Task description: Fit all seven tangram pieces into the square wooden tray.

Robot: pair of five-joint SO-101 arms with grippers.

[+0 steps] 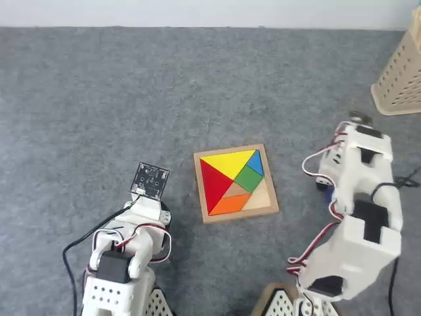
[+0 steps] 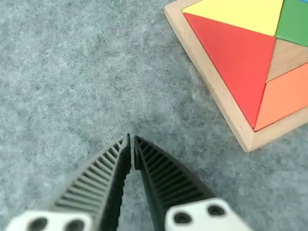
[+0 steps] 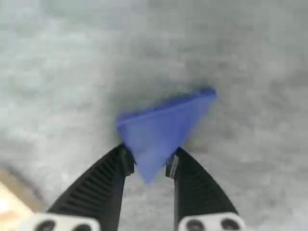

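Both low: right hand point(image 3: 149, 158) clamped on blue triangle point(image 3: 161, 127), left hand point(image 2: 131, 139) closed.

table point(image 1: 99, 99): grey cloth cover like felt or low carpet, fuzzy, matt.
tray point(image 1: 200, 187): pale bare wood, smooth, matt.
painted pieces point(image 1: 212, 184): flat colour coats, smooth, slight sheen; one looks like plain brown wood.
blue triangle point(image 3: 161, 127): smooth painted faces, matt.
left claw point(image 2: 132, 139): black matt plastic, ribbed inner faces.
right claw point(image 3: 149, 159): black ribbed plastic.
arm housings point(image 1: 365, 230): white plastic, smooth, faint sheen.
perforated bin point(image 1: 401, 72): beige, plastic look, matt.
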